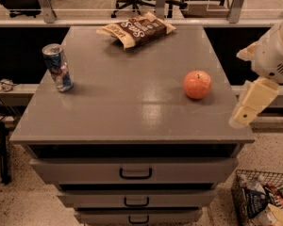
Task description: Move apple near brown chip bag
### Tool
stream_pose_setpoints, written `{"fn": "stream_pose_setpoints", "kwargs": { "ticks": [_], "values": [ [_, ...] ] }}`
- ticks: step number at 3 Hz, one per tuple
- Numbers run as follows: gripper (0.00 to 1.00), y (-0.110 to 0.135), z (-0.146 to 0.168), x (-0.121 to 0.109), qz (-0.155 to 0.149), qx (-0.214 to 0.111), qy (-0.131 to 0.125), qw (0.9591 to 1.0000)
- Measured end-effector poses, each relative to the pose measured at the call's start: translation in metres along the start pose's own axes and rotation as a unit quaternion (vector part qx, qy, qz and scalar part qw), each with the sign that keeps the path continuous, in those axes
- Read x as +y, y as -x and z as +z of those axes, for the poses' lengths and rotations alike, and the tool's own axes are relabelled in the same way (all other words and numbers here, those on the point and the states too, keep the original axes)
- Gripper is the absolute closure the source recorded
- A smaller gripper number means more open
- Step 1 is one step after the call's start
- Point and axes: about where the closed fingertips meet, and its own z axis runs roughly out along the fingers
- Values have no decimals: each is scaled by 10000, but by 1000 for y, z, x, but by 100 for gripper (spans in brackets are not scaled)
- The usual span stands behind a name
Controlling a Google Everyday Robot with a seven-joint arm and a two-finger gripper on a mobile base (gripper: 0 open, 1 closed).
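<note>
Gripper (243, 113) beside cabinet (132, 121) right edge, arm (273, 51) cropped, apple (197, 84) nearby

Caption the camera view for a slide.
Apple at right on the grey cabinet, brown chip bag at its far edge, drink can at left, end effector beyond the right edge.

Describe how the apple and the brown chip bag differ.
The apple is round and reddish-orange; the brown chip bag is flat, dark brown with pale ends. The apple sits near the right edge, the bag at the far edge. The apple is much narrower than the bag. Both rest on the grey cabinet top; the claw hangs off its right side.
</note>
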Motion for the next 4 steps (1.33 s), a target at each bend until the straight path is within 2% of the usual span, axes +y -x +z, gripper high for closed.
{"fn": "stream_pose_setpoints", "kwargs": {
  "ticks": [1,2,3,4],
  "values": [
    [0,6,38,-17,237,-494,-15,9985],
    [0,31,80,-36,602,-1215,-5,9908],
    [0,49,102,-44,857,-1661,79,9824],
    [15,63,117,-49,955,-1895,75,9772]
  ]
}}
